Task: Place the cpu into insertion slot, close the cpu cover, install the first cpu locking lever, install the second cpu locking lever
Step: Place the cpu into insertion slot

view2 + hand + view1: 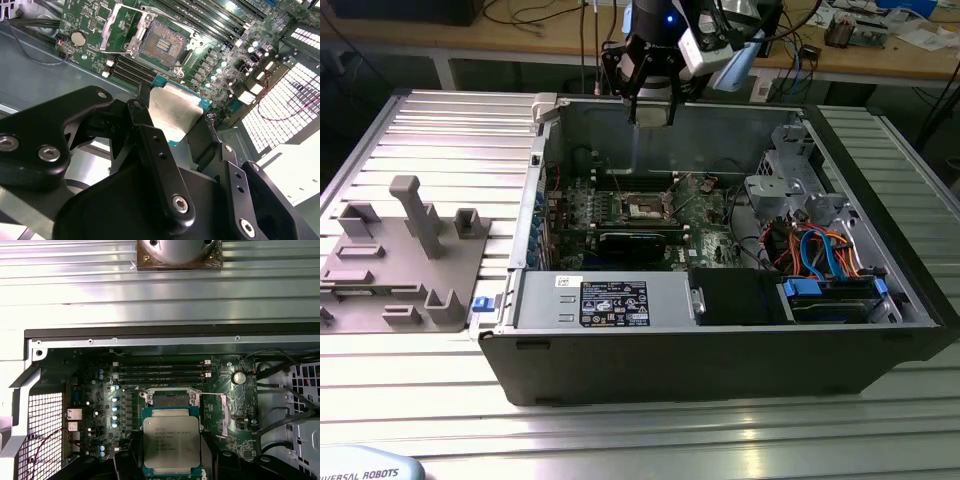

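- Your gripper (171, 454) (177, 120) is clamped on the cpu (171, 440) (174, 111), one black finger (150, 135) on each side edge, silver top facing both wrist cameras.
- In the exterior view your gripper (652, 100) hangs above the open computer case (720, 350), over its far wall, well clear of the board.
- The cpu is in the air, not seated; the green motherboard (100, 390) lies below it.
- Insertion slot (162, 45) (645, 207) is bare, contact grid showing; in the first wrist view the cpu hides part of it (171, 399).
- Cpu cover (145, 22) is swung up and off the slot, tilted, hinged on one side.
- Long black memory slots (162, 371) run just beside the slot.
- Case sits on a ribbed metal table (420, 130); a grey fixture plate (400, 270) lies at the exterior view's left, apart from the case.
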`<state>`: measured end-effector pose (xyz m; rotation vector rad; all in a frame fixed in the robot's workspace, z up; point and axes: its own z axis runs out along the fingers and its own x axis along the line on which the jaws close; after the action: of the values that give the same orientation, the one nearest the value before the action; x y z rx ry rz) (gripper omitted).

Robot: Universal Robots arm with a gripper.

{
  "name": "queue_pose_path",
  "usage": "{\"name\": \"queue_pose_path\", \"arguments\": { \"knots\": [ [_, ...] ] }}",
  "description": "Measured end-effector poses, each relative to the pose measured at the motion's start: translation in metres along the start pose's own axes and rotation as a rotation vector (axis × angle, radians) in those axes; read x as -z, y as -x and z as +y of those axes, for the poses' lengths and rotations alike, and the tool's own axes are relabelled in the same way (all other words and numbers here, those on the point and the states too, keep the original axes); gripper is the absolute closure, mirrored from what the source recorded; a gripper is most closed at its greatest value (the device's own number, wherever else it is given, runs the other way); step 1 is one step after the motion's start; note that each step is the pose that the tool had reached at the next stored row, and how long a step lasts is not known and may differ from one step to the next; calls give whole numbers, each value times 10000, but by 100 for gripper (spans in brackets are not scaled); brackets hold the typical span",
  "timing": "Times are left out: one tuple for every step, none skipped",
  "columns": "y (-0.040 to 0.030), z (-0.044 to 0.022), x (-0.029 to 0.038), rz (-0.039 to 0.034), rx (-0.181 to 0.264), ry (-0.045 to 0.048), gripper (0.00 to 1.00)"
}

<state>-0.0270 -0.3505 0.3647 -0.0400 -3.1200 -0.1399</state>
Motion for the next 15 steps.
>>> {"name": "queue_pose_path", "arguments": {
  "knots": [
    [0,-2,-19,0,0,1,46],
    [0,-2,-25,0,0,0,46],
    [0,-2,-26,0,0,1,46],
    [0,-2,-28,0,0,2,46],
    [1,-2,-30,0,0,1,46],
    [1,-3,-32,0,0,1,46],
    [1,-3,-35,0,0,2,46],
    [1,-3,-38,0,0,1,46],
    [1,-4,-42,0,0,1,46],
    [1,-4,-45,0,0,1,46],
    [1,-4,-48,1,0,0,46],
    [1,-5,-50,1,0,-1,46],
    [1,-5,-52,0,0,-1,46],
    [1,-5,-54,1,0,0,46],
    [1,-5,-56,1,0,0,46]
  ]
}}
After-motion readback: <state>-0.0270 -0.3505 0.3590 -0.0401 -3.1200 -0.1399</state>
